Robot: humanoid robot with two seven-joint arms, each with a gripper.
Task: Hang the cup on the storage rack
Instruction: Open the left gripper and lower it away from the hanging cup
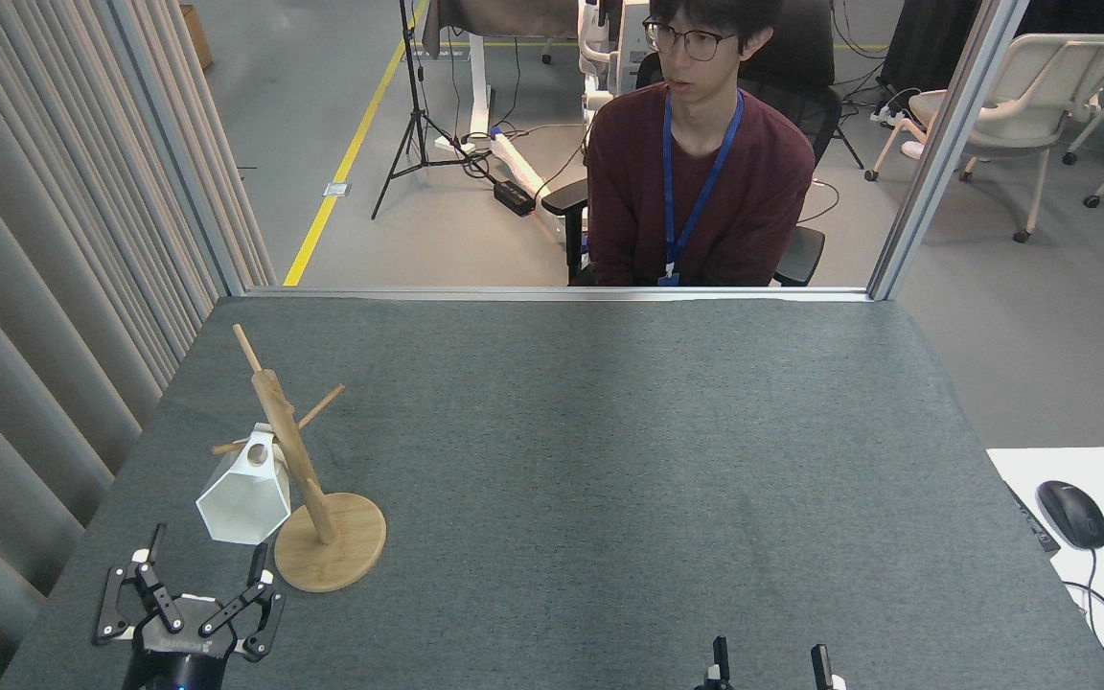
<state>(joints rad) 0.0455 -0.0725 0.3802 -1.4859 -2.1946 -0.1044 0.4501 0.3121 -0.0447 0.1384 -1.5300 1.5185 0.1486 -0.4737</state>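
while the cup (243, 489) hangs on the storage rack (308, 498), left pincer (205, 563) spread apart and empty, right pincer (769, 661) state unclear

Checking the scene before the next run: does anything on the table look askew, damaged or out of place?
Nothing stands out. The cup hangs by its handle from a left-side peg of the storage rack, tilted with its mouth toward the camera, as a hung mug would be. The rack stands upright on the table, and the left gripper is open, clear of it.

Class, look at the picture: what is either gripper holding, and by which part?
Nothing is held. The left gripper is open and clear of the cup, which hangs by its handle on the storage rack. The right gripper holds nothing visible.
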